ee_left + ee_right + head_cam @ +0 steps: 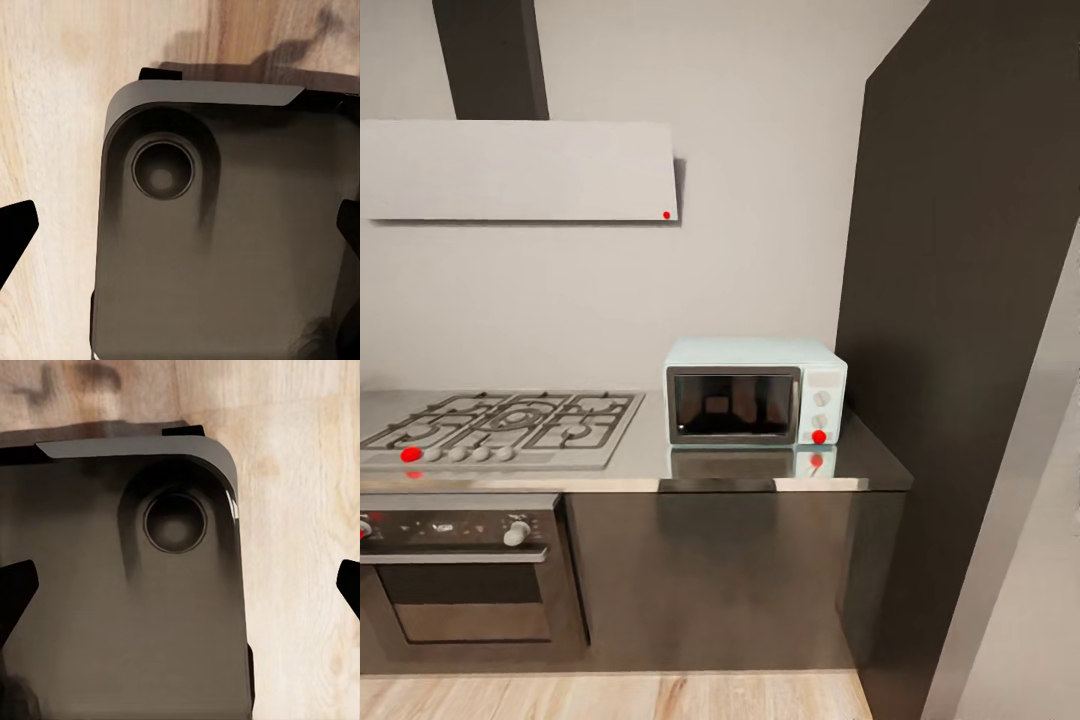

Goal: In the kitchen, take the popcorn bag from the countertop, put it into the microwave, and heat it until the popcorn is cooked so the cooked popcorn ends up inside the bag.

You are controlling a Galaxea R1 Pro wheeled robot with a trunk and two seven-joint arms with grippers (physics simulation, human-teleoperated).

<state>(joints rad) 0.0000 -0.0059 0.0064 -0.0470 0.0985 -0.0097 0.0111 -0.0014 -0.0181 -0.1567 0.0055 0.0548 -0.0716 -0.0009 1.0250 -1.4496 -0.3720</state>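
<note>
The pale mint-blue microwave point(755, 390) stands on the grey steel countertop point(650, 458) at its right end, its dark glass door closed and a round red light point(819, 436) lit on its panel. The popcorn bag is out of view. In the left wrist view my left gripper point(184, 229) is open over the robot's grey base point(225, 255), with one dark fingertip point(15, 234) at each side of the picture. My right gripper point(183, 585) is also open, above the base point(112, 615) and the wooden floor point(300, 547), holding nothing.
A gas hob point(505, 420) fills the counter's left part, above a built-in steel oven point(460, 570). A grey extractor hood point(520, 170) hangs on the wall. A tall dark cabinet point(960, 350) closes off the right side. Light wood floor point(610, 695) runs along the cabinet fronts.
</note>
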